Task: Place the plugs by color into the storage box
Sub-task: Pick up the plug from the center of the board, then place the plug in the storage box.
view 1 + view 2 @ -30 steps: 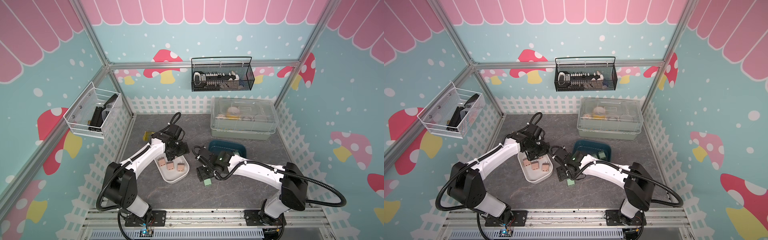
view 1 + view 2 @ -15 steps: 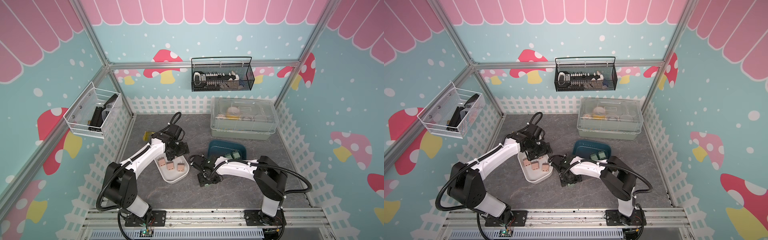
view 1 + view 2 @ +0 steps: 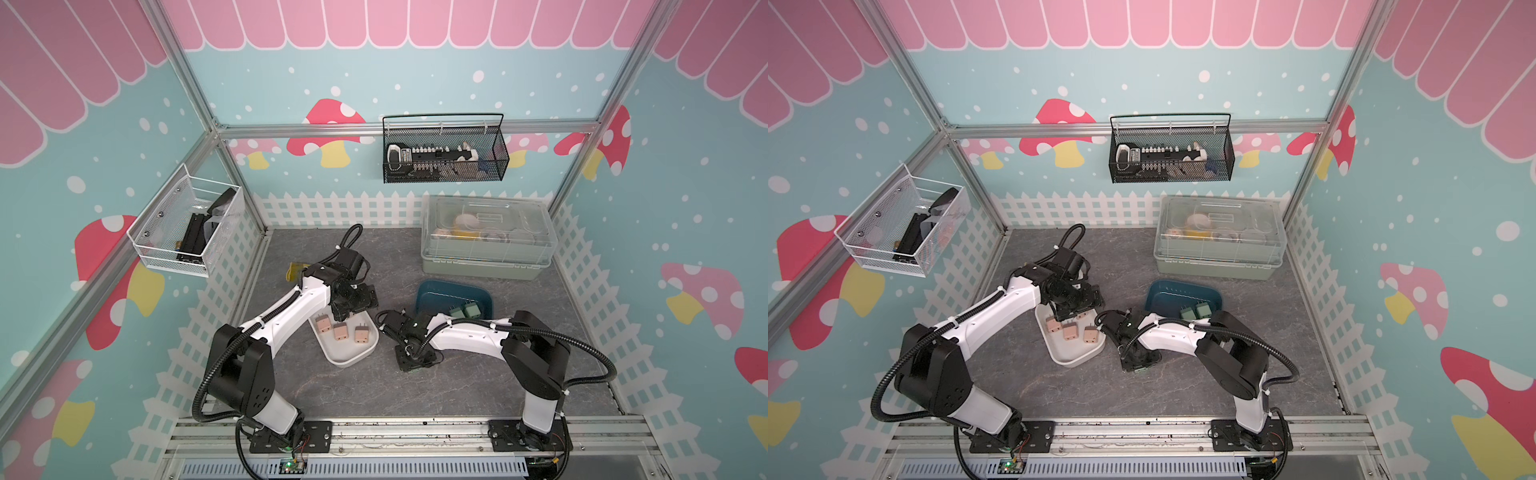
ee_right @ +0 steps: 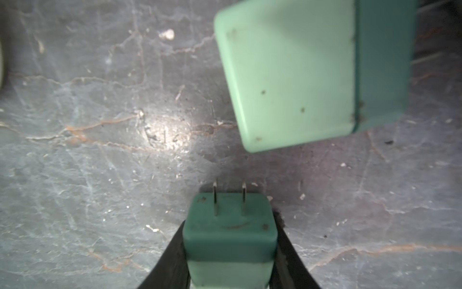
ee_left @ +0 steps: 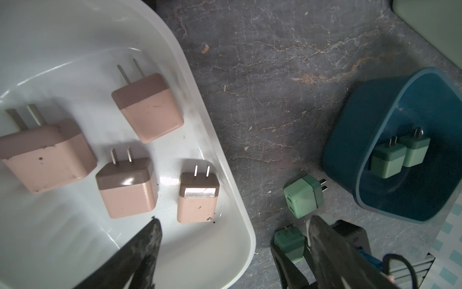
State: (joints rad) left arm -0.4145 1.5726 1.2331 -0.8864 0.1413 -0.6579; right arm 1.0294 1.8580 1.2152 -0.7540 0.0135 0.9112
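Mint-green plug (image 4: 230,225), a small cube-like plastic adapter with two thin metal prongs, is clamped across its sides by the right gripper (image 4: 228,245), on the grey stone-patterned desk (image 3: 374,395) between the two trays and toward the front edge; whether it is clear of the surface cannot be told. A loose mint-green plug (image 5: 302,197) lies on its side just beside it, prongs toward the shallow dark teal-blue rounded-rectangle plastic tray (image 3: 432,291), which sits about the desk's middle and holds two mint-green plugs (image 5: 387,160) side by side. Four peach-pink plugs (image 5: 126,190) lie in the matching white plastic tray (image 3: 345,359), left of centre and nearer the front edge. Left gripper (image 5: 235,232) hangs over the white tray's rim, jaws apart and empty. Step in hand, by judgement: pick-up of a green plug, the pink set appearing done. Next move calls for a lift that clears the loose neighbour, carriage over the teal-blue tray's rim, and release beside the pair there, leaving room for the loose one
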